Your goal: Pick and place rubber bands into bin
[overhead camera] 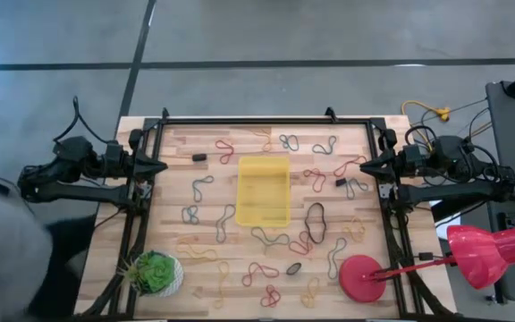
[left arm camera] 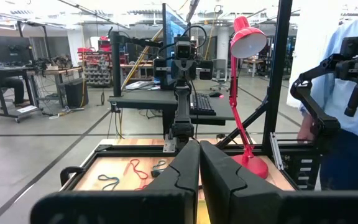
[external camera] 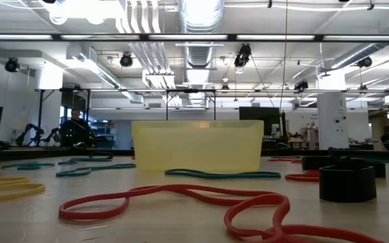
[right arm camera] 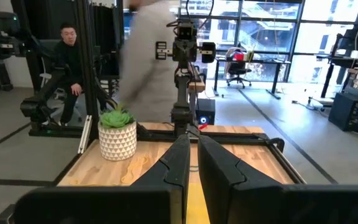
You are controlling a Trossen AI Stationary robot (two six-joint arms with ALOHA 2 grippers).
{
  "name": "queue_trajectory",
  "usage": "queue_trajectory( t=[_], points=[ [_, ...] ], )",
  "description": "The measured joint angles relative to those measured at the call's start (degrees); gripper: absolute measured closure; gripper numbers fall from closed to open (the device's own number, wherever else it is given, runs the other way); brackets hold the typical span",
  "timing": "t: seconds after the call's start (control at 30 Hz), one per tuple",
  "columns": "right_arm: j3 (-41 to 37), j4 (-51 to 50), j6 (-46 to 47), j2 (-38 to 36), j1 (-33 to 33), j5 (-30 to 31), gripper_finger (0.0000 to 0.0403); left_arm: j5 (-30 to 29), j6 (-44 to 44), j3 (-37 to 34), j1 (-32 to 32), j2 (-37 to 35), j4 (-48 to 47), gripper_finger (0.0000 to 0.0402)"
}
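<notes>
While empty, bin (overhead camera: pixel 263 190) among bands (overhead camera: pixel 315 221)

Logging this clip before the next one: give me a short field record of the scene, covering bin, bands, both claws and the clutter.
bin: yellow tray at table centre, no bands visible inside
rubber bands: many loops scattered on the wood all around the bin
left claw: shut, empty, parked at the table's left edge
right claw: shut, empty, parked at the right edge
other items: potted plant at near-left corner; red lamp base at near-right corner
progress: no band picked yet
</notes>
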Motion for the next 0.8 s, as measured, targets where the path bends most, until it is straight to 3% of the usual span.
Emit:
queue_trajectory(
  t=[0.8],
  points=[
    [0.0, 0.0, -0.7, 0.0, 0.0, 0.0, 0.0380, 0.0, 0.0, 0.0, 0.0, 0.0, 0.0, 0.0402]
  ],
)
